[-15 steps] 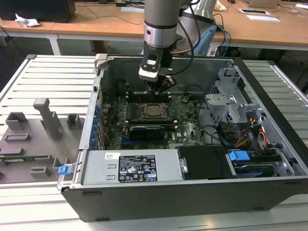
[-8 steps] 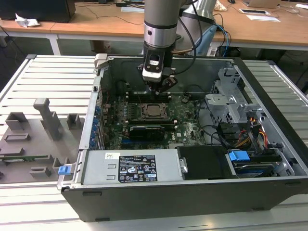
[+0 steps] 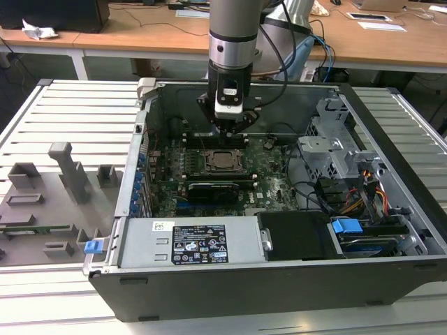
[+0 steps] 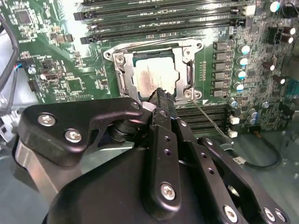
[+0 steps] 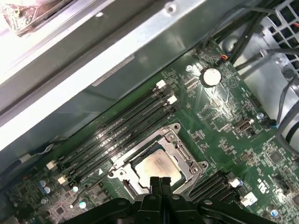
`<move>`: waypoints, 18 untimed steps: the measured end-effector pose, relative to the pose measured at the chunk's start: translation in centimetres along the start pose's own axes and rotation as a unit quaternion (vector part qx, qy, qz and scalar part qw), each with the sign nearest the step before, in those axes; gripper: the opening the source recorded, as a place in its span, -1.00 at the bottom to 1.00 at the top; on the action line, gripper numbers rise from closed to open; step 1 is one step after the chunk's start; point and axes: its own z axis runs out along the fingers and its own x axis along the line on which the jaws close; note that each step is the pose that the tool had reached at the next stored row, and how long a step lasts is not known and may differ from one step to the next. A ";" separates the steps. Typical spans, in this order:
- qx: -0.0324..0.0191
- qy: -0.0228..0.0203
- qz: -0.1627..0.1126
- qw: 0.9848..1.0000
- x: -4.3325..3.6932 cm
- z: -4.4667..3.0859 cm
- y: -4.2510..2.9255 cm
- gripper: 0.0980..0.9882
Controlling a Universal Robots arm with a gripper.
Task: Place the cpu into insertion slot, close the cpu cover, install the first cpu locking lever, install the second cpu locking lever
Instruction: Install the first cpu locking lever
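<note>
Hovering low inside the open computer case (image 3: 391, 202), the hand (image 5: 159, 180) has its fingers pressed together with nothing between them. In both wrist views the tips sit at the edge of the cpu (image 4: 148, 77), probably touching or just above; I can't tell which. The closed pose looks meant for poking or pushing, not picking. The cpu lies flat in the insertion slot (image 4: 122, 77) on the green motherboard (image 5: 224, 126), beside the long memory slots (image 5: 117, 135). The cpu cover (image 5: 181, 150) frames the chip and seems to be down. A thin locking lever (image 4: 211, 119) angles away from the socket corner, so it is likely not latched yet. The case rests on the slatted table (image 3: 77, 105).
</note>
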 end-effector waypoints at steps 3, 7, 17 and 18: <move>0.000 0.000 -0.025 1.000 0.00 0.00 0.00 -0.98; -0.001 0.000 -0.050 0.999 0.00 0.00 0.00 -0.98; -0.002 0.000 -0.118 0.993 0.00 0.00 0.00 -0.98; -0.002 0.000 -0.123 0.992 0.00 0.00 0.00 -0.98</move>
